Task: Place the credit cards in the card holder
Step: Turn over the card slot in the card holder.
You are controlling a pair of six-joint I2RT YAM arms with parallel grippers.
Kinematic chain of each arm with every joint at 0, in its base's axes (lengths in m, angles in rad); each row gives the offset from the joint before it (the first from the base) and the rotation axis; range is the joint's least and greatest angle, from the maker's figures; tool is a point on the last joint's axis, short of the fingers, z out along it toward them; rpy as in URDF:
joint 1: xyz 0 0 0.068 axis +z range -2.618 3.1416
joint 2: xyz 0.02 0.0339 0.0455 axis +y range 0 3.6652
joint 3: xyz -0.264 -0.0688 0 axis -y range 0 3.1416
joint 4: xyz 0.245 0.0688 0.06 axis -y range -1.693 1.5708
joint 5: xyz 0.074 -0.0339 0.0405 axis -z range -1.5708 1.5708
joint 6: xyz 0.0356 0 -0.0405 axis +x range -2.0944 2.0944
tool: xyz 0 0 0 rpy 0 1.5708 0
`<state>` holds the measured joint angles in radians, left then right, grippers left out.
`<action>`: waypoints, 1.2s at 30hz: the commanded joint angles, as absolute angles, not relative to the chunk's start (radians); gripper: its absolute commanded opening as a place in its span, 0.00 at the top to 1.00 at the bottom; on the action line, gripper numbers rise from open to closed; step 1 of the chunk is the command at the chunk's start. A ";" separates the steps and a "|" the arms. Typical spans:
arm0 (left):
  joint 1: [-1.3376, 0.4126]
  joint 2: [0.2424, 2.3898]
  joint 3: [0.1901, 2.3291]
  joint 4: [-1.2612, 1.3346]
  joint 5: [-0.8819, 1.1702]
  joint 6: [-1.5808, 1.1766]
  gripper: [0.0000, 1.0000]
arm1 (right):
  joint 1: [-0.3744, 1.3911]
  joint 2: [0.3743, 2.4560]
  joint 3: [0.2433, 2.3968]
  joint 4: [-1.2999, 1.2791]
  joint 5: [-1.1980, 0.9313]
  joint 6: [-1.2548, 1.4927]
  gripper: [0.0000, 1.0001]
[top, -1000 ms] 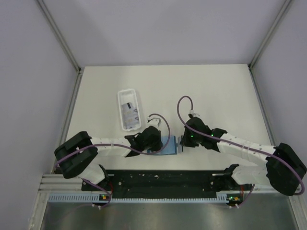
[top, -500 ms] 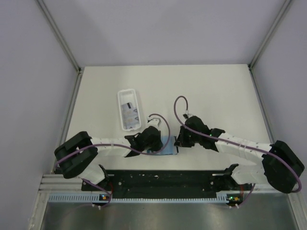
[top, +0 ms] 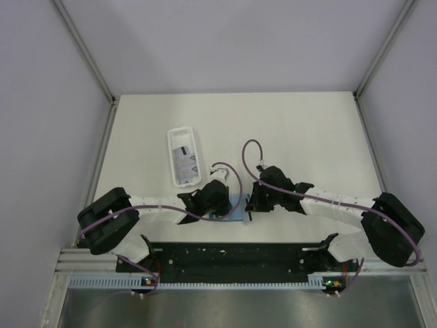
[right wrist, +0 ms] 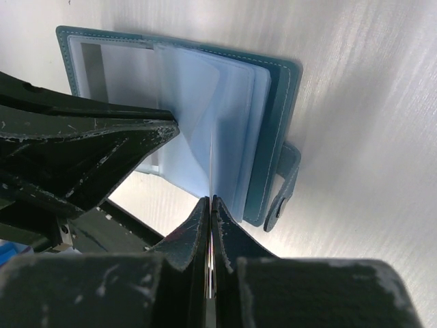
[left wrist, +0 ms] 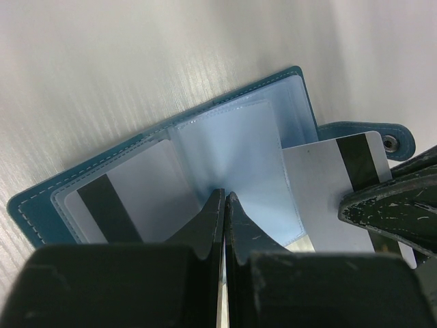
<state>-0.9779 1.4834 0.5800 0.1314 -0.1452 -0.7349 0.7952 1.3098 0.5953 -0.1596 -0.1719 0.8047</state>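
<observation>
The card holder (left wrist: 41, 205) lies open on the table, teal outside with clear pale-blue sleeves; its snap tab (right wrist: 287, 184) hangs off one side. One credit card (left wrist: 130, 198) with a dark stripe sits in a sleeve. My left gripper (left wrist: 224, 195) is shut, its tips resting against a raised sleeve. My right gripper (right wrist: 210, 199) is shut on another credit card (left wrist: 321, 184), which shows edge-on in the right wrist view and reaches in among the sleeves. From above, both grippers (top: 225, 201) (top: 251, 205) meet over the card holder (top: 236, 204).
A long white tray (top: 171, 147) stands behind the left gripper with more cards (top: 183, 158) inside it. Both arm bases and a black rail (top: 232, 260) run along the near edge. Grey walls close in the table's sides.
My right gripper has moved left with its card, closer over the card holder. The left arm has stayed where it was.
</observation>
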 commanded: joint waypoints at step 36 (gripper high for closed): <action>-0.973 1.361 0.578 0.012 -0.124 -0.700 1.00 | 0.790 1.377 0.581 -0.035 -0.247 0.776 1.00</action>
